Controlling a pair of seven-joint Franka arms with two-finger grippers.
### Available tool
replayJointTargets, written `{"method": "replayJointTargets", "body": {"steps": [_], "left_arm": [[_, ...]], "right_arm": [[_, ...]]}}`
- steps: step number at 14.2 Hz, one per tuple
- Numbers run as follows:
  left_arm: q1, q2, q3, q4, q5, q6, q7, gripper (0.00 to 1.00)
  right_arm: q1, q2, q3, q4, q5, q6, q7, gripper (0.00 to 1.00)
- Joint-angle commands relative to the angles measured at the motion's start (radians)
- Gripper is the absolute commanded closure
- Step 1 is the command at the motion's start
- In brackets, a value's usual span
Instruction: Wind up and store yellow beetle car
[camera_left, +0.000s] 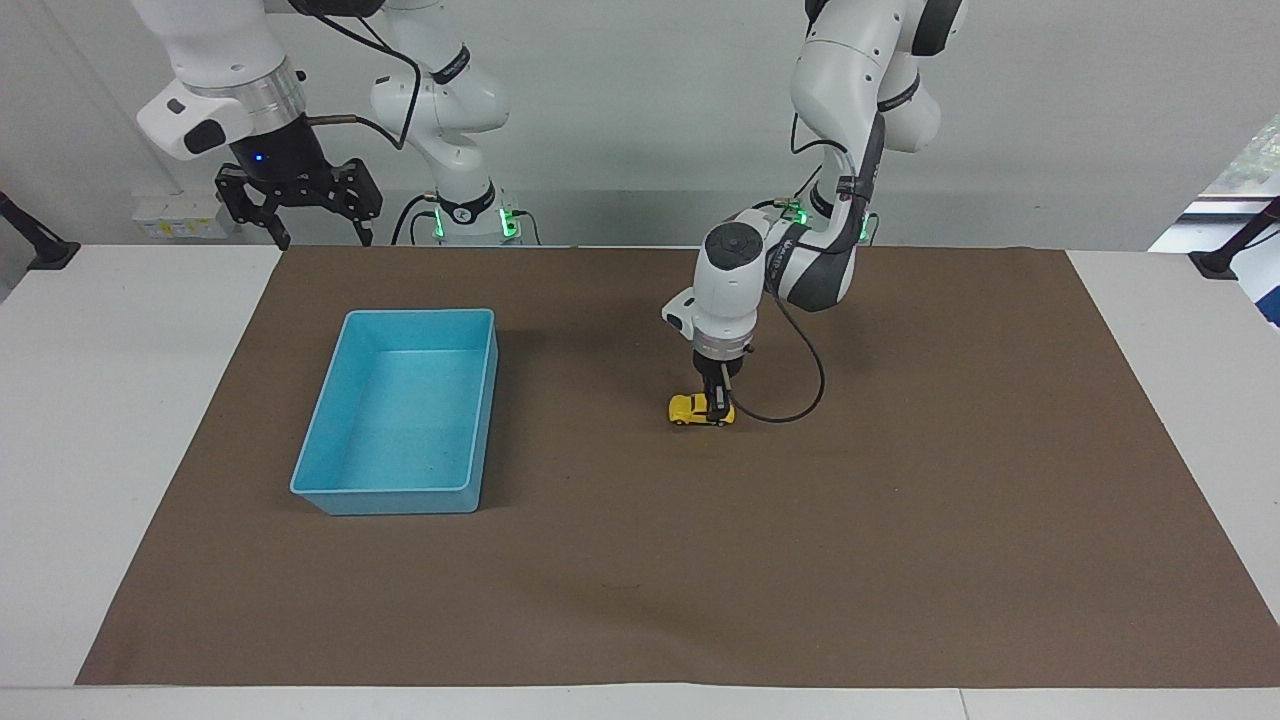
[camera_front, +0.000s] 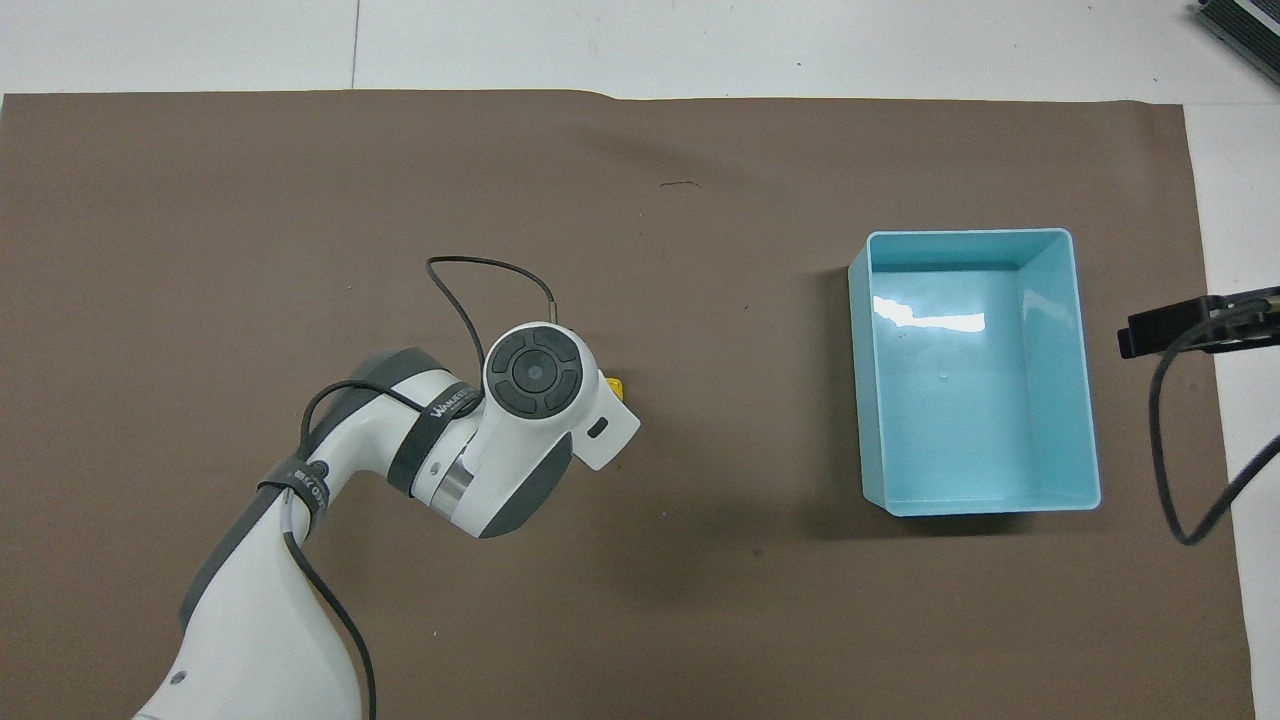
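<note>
The yellow beetle car (camera_left: 688, 410) stands on the brown mat, beside the light blue bin (camera_left: 340, 488) and toward the left arm's end of the table. My left gripper (camera_left: 718, 404) points straight down and is low over the car's end that faces away from the bin, at the car's own height. In the overhead view the left arm's wrist covers the car, and only a yellow tip (camera_front: 616, 385) shows. My right gripper (camera_left: 292, 214) is open and empty. It waits high above the table, by the bin's long side; it also shows in the overhead view (camera_front: 1190, 328).
The light blue bin (camera_front: 1082, 370) is empty, with its long sides running away from the robots. The brown mat (camera_left: 900, 560) covers most of the white table. A black cable loops from the left wrist (camera_left: 800, 400) down beside the car.
</note>
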Motion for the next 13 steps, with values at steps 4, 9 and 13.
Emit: {"method": "replayJointTargets", "body": {"steps": [4,9,13], "left_arm": [[0.033,-0.015,0.017,-0.033,0.021,0.007,0.011,1.0],[0.087,-0.033,0.02,-0.081,0.021,0.008,0.1,1.0],[0.145,-0.042,0.021,-0.104,0.021,0.013,0.183,1.0]], "right_arm": [[-0.007,-0.005,0.004,0.003,0.006,-0.003,0.003,0.0],[-0.008,-0.005,0.004,0.003,0.006,-0.004,0.003,0.0],[-0.008,-0.005,0.004,0.003,0.006,-0.004,0.003,0.0]]}}
